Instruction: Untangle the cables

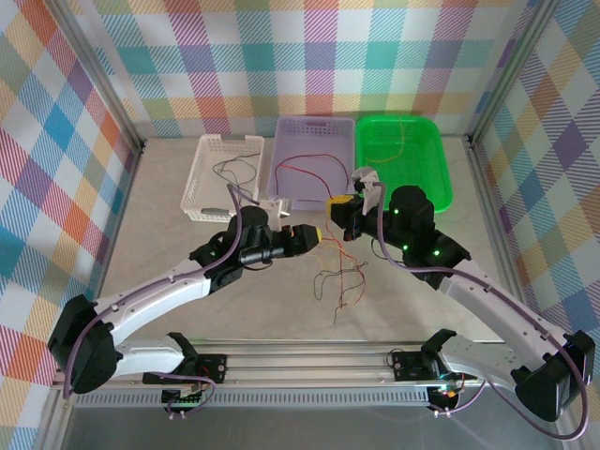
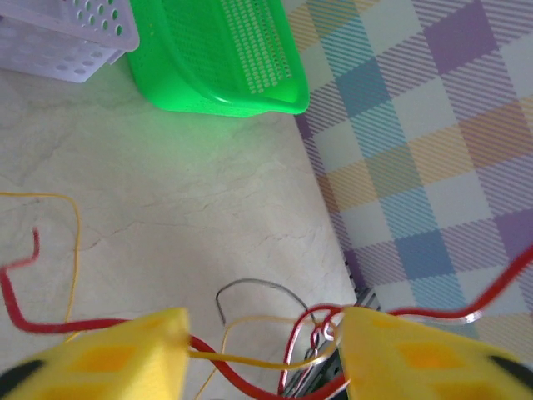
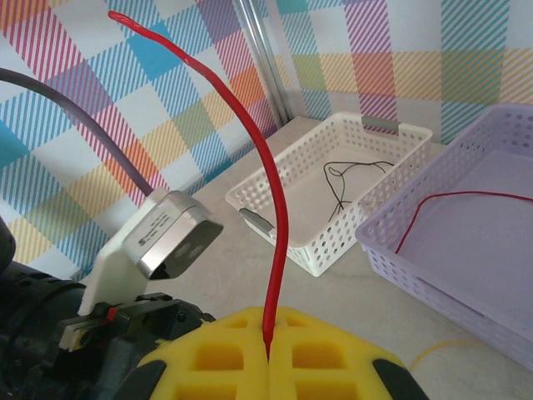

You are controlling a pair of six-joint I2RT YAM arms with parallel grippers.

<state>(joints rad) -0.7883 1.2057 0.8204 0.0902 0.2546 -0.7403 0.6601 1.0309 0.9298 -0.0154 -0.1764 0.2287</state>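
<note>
left gripper [image 2: 265, 348]: jaws apart, red and yellow cables [image 1: 339, 277] run loose through the gap and trail onto the tabletop [image 1: 169, 244] between the arms. right gripper [image 3: 268, 337]: clamped on red cable [image 3: 271, 200], which stands upright.

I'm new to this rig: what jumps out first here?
A red wire stands up, pinched in the shut right gripper. Along the far side sit a white basket, a lavender basket and a bright green basket; a wire tangle lies between the arms.
</note>
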